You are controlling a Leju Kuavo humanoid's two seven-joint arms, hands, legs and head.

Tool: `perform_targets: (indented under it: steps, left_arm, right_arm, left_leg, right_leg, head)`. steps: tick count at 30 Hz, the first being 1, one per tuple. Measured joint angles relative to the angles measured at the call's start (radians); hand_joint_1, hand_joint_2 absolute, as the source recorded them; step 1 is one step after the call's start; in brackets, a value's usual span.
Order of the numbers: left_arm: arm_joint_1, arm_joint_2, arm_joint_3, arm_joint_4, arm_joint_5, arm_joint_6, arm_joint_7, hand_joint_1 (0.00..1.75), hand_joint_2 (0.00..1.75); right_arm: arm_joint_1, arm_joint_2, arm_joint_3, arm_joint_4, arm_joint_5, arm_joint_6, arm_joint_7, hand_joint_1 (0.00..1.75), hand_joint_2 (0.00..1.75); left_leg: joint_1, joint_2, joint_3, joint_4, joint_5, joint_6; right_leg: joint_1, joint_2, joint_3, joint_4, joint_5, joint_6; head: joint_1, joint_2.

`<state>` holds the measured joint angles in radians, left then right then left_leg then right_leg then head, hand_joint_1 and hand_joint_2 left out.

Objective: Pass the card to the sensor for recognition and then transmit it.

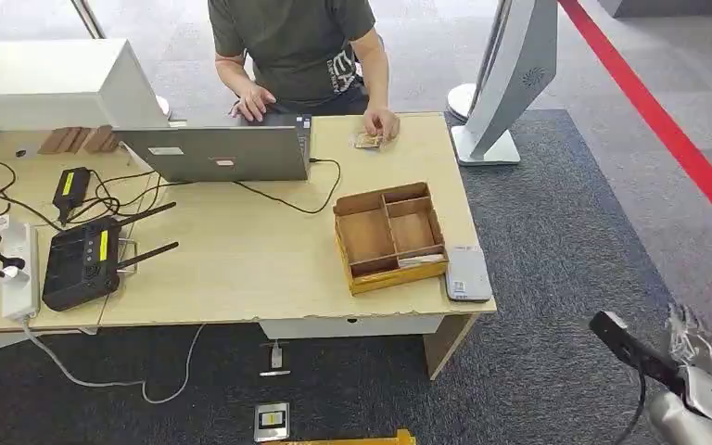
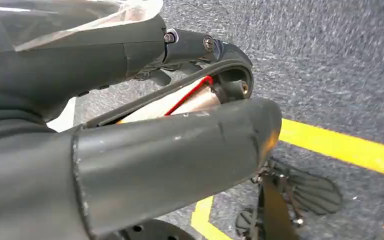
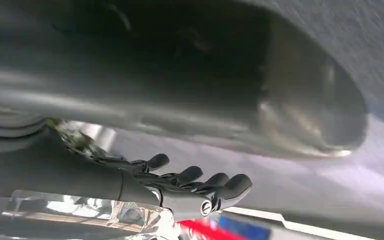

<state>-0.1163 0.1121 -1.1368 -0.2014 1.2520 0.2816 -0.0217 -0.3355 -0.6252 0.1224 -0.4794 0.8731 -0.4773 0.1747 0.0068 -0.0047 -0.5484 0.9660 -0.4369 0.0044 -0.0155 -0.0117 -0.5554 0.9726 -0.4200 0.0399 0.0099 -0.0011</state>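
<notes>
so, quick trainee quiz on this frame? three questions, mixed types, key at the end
1. True or false: the laptop lies closed flat on the table.
2. What touches the card? A) the person's hand B) the robot's right hand C) the router
3. Fill in: the white sensor lies at the table's near corner, beside the wooden ____.

Key: 1 false, it stands open. 2 A. 3 box.
</notes>
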Motion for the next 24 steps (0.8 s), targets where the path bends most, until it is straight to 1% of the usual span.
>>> perform_targets:
  steps: [1,2,3,4,5,6,8,9,10,15,18,21,24]
  left_arm:
    - [0.000,-0.001,0.005,0.000,0.005,0.007,0.000,0.00,0.00]
    - [0.002,-0.004,0.021,0.000,0.037,0.021,-0.036,0.00,0.00]
    - [0.003,-0.006,0.032,0.000,0.051,0.021,-0.065,0.00,0.00]
    - [0.003,-0.008,0.037,0.000,0.054,0.021,-0.080,0.00,0.00]
    - [0.004,-0.011,0.043,0.000,0.059,0.021,-0.096,0.00,0.00]
    - [0.004,-0.011,0.047,0.000,0.059,0.021,-0.103,0.00,0.00]
    - [0.004,-0.013,0.056,0.000,0.058,0.018,-0.118,0.00,0.00]
    - [0.004,-0.013,0.059,0.000,0.056,0.018,-0.120,0.00,0.00]
    - [0.004,-0.013,0.062,0.000,0.049,0.014,-0.119,0.00,0.00]
    - [0.004,-0.011,0.064,0.000,0.037,0.008,-0.097,0.00,0.00]
    - [0.003,-0.009,0.066,0.000,0.037,0.008,-0.095,0.00,0.00]
    - [0.003,-0.007,0.069,0.000,0.037,0.016,-0.085,0.00,0.00]
    - [0.003,-0.005,0.071,0.000,0.042,0.029,-0.073,0.00,0.00]
  right_arm:
    - [0.018,0.019,-0.011,0.019,-0.031,-0.016,-0.010,0.00,0.00]
    - [0.100,0.091,-0.045,0.086,-0.088,-0.023,-0.024,0.00,0.00]
    - [0.140,0.125,-0.055,0.106,-0.109,-0.024,-0.030,0.00,0.00]
    - [0.165,0.148,-0.061,0.116,-0.127,-0.025,-0.034,0.00,0.00]
    - [0.187,0.181,-0.076,0.135,-0.160,-0.026,-0.035,0.00,0.00]
    - [0.200,0.204,-0.085,0.146,-0.181,-0.026,-0.033,0.00,0.00]
    - [0.229,0.254,-0.113,0.167,-0.222,-0.024,-0.019,0.00,0.00]
    - [0.236,0.267,-0.123,0.178,-0.232,-0.023,-0.012,0.00,0.00]
    - [0.242,0.293,-0.137,0.188,-0.243,-0.020,-0.008,0.00,0.00]
    - [0.254,0.381,-0.183,0.223,-0.259,-0.007,0.015,0.00,0.00]
    - [0.256,0.413,-0.204,0.238,-0.263,-0.006,0.020,0.00,0.00]
    - [0.256,0.441,-0.220,0.248,-0.281,0.010,0.036,0.00,0.00]
    - [0.256,0.474,-0.243,0.256,-0.326,-0.006,0.059,0.00,0.00]
  left_leg:
    - [0.000,0.000,0.000,0.000,0.000,0.000]
    - [0.002,0.000,0.001,0.000,-0.001,-0.002]
    - [0.003,0.000,0.002,-0.001,-0.002,-0.003]
    - [0.003,-0.001,0.002,-0.001,-0.002,-0.003]
    - [0.003,0.000,0.003,-0.001,-0.003,-0.003]
    - [0.003,0.000,0.003,-0.001,-0.003,-0.003]
    - [0.003,0.001,0.004,-0.002,-0.004,-0.004]
    - [0.003,0.001,0.004,-0.002,-0.004,-0.005]
    - [0.003,0.002,0.004,-0.002,-0.004,-0.005]
    - [0.003,0.002,0.005,-0.002,-0.004,-0.005]
    - [0.003,0.002,0.006,-0.002,-0.004,-0.005]
    - [0.003,0.002,0.006,-0.002,-0.004,-0.005]
    - [0.003,0.002,0.007,-0.002,-0.004,-0.005]
  right_leg:
    - [0.000,0.000,0.000,0.000,0.000,0.000]
    - [0.002,0.000,0.001,0.000,-0.002,-0.001]
    - [0.003,0.000,0.002,0.000,-0.003,-0.001]
    - [0.002,0.000,0.002,0.000,-0.003,-0.002]
    - [0.003,0.000,0.002,0.000,-0.004,-0.002]
    - [0.003,0.000,0.002,0.000,-0.004,-0.003]
    - [0.003,0.001,0.002,0.001,-0.005,-0.004]
    - [0.003,0.001,0.002,0.001,-0.005,-0.004]
    - [0.004,0.001,0.002,0.001,-0.005,-0.005]
    - [0.004,0.002,0.002,0.002,-0.005,-0.005]
    - [0.003,0.002,0.003,0.002,-0.005,-0.005]
    - [0.003,0.002,0.003,0.002,-0.005,-0.005]
    - [0.003,0.002,0.004,0.002,-0.005,-0.005]
  head:
    - [0.000,0.000]
    - [0.000,0.000]
    - [0.002,0.000]
    - [0.002,0.000]
    - [-0.002,0.000]
    - [0.000,0.000]
    - [-0.002,0.000]
    - [-0.003,0.000]
    - [-0.001,0.000]
    - [-0.002,0.000]
    - [-0.002,0.000]
    - [-0.001,0.000]
    - [-0.001,0.000]
